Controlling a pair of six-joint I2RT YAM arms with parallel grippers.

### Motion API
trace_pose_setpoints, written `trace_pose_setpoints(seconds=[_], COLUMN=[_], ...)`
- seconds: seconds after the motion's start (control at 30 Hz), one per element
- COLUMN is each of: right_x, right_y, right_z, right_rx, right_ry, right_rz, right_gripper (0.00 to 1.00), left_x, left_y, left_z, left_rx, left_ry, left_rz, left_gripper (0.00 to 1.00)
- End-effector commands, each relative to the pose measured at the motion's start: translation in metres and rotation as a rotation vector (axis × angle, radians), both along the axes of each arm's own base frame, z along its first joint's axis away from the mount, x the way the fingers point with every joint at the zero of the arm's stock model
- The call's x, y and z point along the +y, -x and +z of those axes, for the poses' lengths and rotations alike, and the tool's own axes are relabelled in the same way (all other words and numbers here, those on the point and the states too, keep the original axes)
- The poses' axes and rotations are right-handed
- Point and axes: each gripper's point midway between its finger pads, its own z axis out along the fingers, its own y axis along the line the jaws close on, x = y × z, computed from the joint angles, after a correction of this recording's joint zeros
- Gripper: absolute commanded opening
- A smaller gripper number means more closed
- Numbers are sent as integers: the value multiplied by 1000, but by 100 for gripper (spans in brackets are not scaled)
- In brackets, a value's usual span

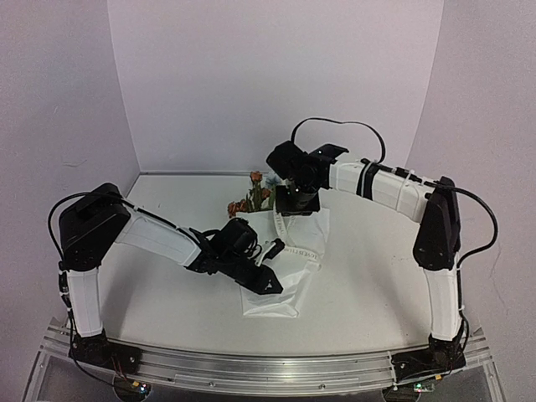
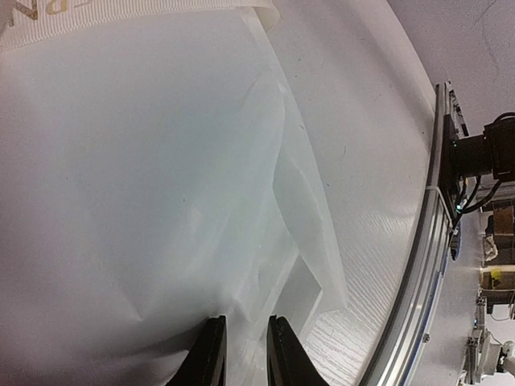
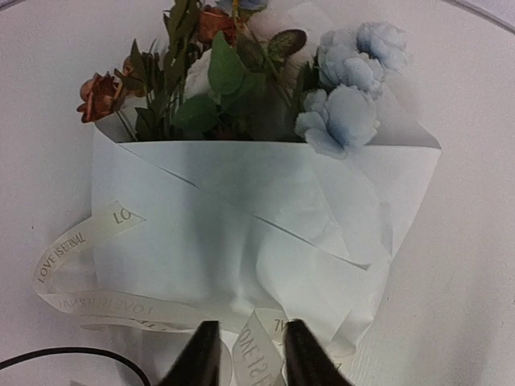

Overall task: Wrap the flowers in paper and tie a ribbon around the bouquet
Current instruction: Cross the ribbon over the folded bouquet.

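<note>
The bouquet [image 3: 241, 217] lies mid-table, blooms far, ribbon [image 3: 80, 241] looped across it. Right gripper [image 3: 251, 354] parted, ribbon loose between; left gripper's [image 2: 245, 354] hold on paper [image 2: 121, 201] unclear. Ribbon looks limp, slippery: pinch it flat

One paper-wrapped bouquet [image 3: 241, 217], one lettered ribbon [image 3: 60, 251], two grippers, left gripper [image 2: 245, 347] and right gripper [image 3: 245, 352], one table [image 1: 377, 280].
</note>
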Motion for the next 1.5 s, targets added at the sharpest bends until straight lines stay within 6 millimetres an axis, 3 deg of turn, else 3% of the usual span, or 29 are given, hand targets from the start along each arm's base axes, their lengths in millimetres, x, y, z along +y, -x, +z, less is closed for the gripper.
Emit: trace_pose_setpoints(seconds=[0.0, 0.1, 0.27, 0.47, 0.67, 0.83, 1.07, 1.17, 1.27, 1.47], right_x=[6, 13, 11, 8, -15, -37, -37, -34, -32, -26], right_y=[-8, -3, 11, 26, 25, 29, 33, 31, 30, 28], right_z=[-15, -11, 0, -1, -9, -22, -34, -35, -34, -35], right_rx=[24, 51, 84, 137, 214, 279, 332, 337, 333, 340], right_ry=[44, -15, -123, -241, -120, -6, 18, 8, 4, -18], right_rz=[84, 165, 283, 381, 299, 221, 211, 216, 217, 230], right_gripper=[48, 62, 72, 82, 75, 63, 58, 57, 57, 57], left_x=[-4, -2, 0, 3, 4, 6, 4, 5, 6, -9], left_y=[-14, -15, -18, -24, -30, -39, -62, -81, -95, -104], left_z=[34, 36, 39, 39, 44, 54, 97, 117, 130, 144], left_rx=[-68, -70, -71, -63, -74, -95, -159, -226, -233, -261], left_ry=[79, 81, 89, 95, 102, 117, 199, 209, 255, 311], left_rz=[48, 55, 70, 88, 112, 147, 183, 213, 205, 139], left_gripper=[20, 20, 20, 20, 20, 20, 23, 32, 36, 45])
